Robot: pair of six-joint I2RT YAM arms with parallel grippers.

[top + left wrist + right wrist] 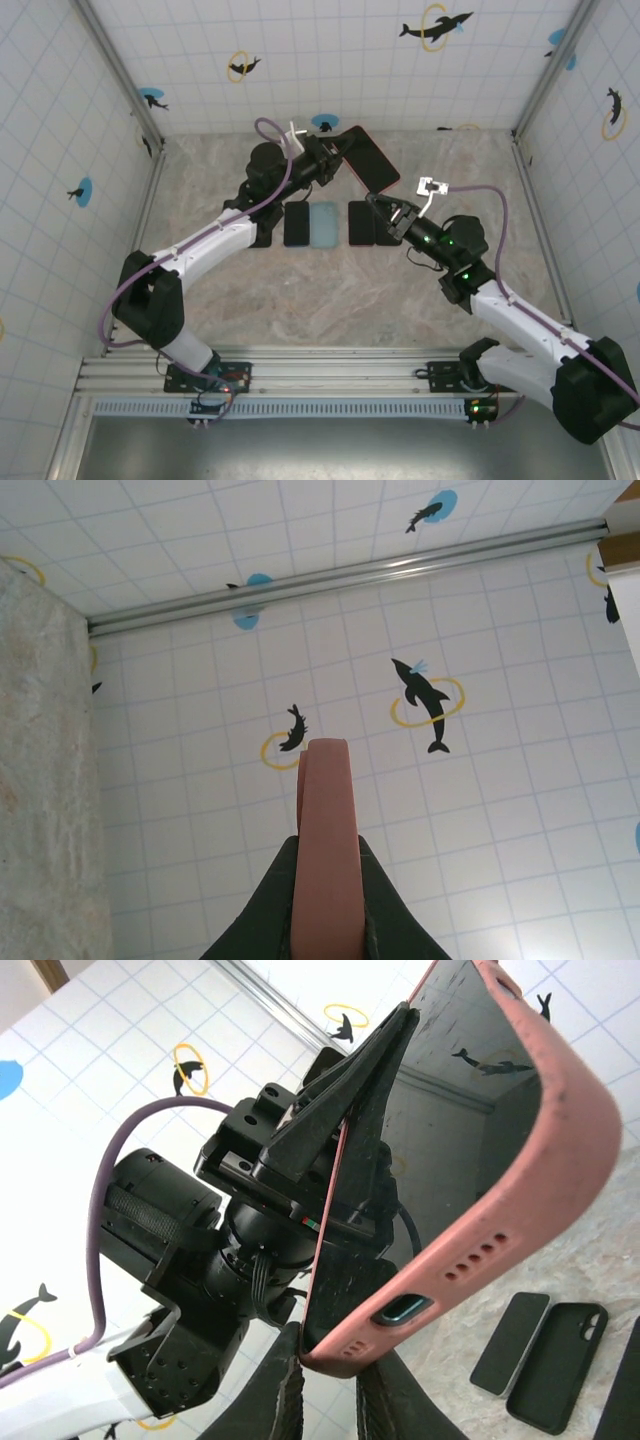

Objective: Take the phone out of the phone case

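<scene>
- Two arms meet above the back of the table [300, 290], both holding one phone [368, 160] up in the air.
- That phone sits inside a pink case [565, 1150]. It is tilted, and its glossy black screen mirrors the dolphin prints on the wall.
- On the left, the left gripper [336, 157] is clamped shut on the upper end of the case. In the left wrist view the case stands edge-on, a pink strip pressed between two dark fingers [275, 900].
- On the right, the right gripper [330, 1392] is closed on the case's bottom corner, one finger on each face.
- Just above that grip the bottom edge of the case shows a port opening [402, 1308] with a row of small round holes on either side.
- Flat on the table below, a black phone [297, 223] and a blue case [323, 223] lie side by side, touching or nearly so.
- Near them a dark case [560, 1365] lies open side up, its camera cut-out showing.
- White tiled walls [330, 60] carry printed black dolphins [435, 25], gold rings and blue spots.
</scene>
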